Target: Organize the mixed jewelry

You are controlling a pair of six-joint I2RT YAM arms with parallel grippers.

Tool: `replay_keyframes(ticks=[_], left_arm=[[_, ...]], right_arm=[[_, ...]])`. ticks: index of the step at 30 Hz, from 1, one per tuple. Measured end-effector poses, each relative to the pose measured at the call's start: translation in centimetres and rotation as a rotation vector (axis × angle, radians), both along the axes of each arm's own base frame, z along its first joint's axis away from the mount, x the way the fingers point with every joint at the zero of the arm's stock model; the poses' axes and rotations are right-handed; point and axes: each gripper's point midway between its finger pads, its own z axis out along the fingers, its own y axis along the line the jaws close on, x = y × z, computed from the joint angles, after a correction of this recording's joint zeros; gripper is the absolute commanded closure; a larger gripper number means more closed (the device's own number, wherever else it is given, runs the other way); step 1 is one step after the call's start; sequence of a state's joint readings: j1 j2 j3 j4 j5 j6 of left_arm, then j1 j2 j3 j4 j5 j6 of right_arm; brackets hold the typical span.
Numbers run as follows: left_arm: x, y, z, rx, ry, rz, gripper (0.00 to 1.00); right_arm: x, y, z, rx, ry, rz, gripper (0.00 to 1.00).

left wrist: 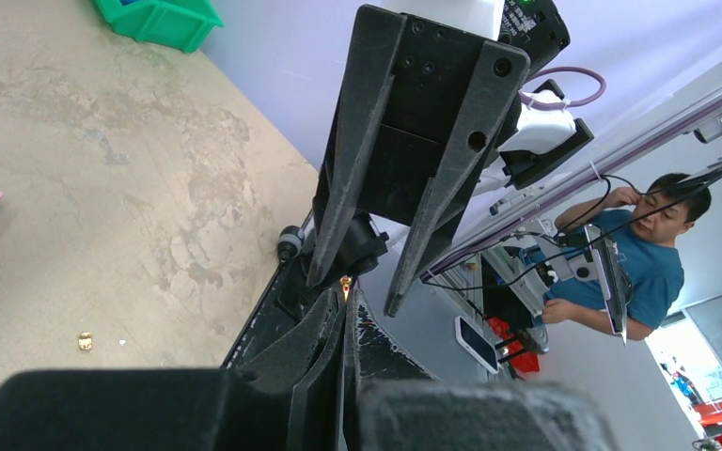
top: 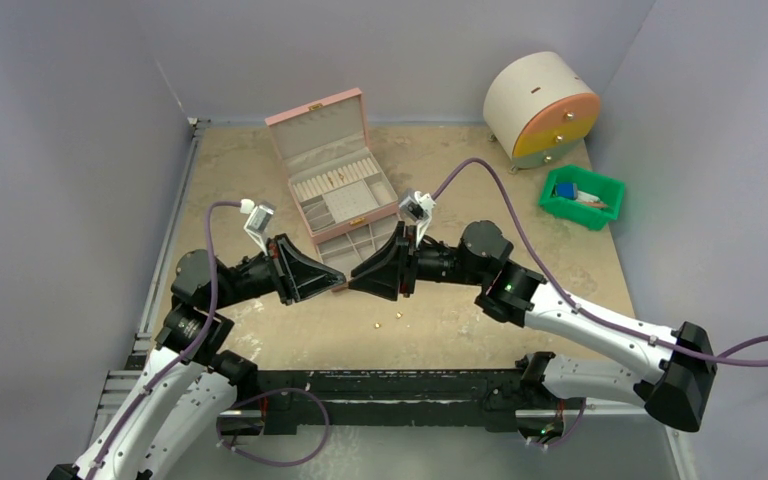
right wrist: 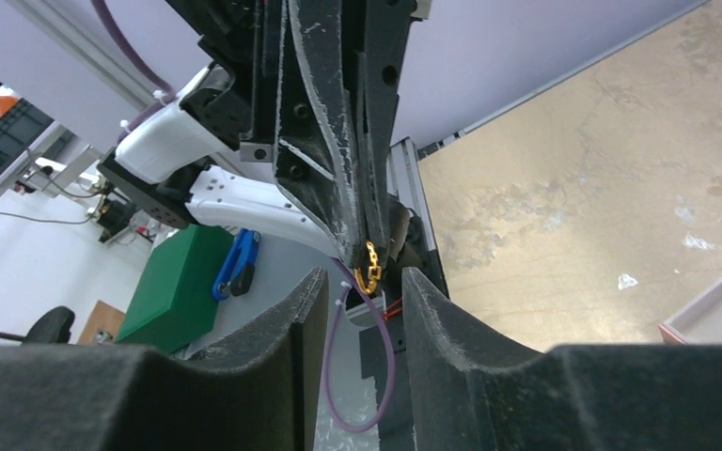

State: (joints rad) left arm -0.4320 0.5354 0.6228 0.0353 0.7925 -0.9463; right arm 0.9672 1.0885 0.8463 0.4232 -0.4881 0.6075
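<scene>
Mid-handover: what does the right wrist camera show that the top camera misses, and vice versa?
Only right wrist: a gold piece pinched at the tip of the shut left gripper, between the open fingers of the right gripper. Only top: two loose gold bits on the table, the green bin, the round drawer cabinet. Both: the grippers tip to tip and the pink box.

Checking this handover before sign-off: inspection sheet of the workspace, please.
Surface: tan table, stained.
Job's things: gold piece held in mid-air between the arms; two gold bits loose on the table near the arms; pink box open.
Clutter: green bin with blue items; round drawer cabinet.
Grippers: left gripper jaws shut on the gold piece; right gripper jaws open either side of it.
Cables: purple cable arcing above the table.
Surroundings: lilac walls; person in blue shirt beyond the rig.
</scene>
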Motion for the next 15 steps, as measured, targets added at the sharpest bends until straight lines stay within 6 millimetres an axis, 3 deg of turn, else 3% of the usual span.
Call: replay_keyframes(ticks=[5, 10, 15], left_arm=[[0.00, 0.00, 0.00, 0.000, -0.002, 0.000, 1.00], [-0.06, 0.02, -0.02, 0.003, -0.007, -0.002, 1.00], [-0.17, 0.06, 0.10, 0.002, -0.021, -0.003, 1.00]], right_arm=[[-0.28, 0.36, 0.37, 0.022, 0.001, 0.028, 0.78], [-0.26, 0.63, 0.09, 0.019, 0.013, 0.036, 1.00], [-0.18, 0.58, 0.07, 0.019, 0.019, 0.036, 1.00]])
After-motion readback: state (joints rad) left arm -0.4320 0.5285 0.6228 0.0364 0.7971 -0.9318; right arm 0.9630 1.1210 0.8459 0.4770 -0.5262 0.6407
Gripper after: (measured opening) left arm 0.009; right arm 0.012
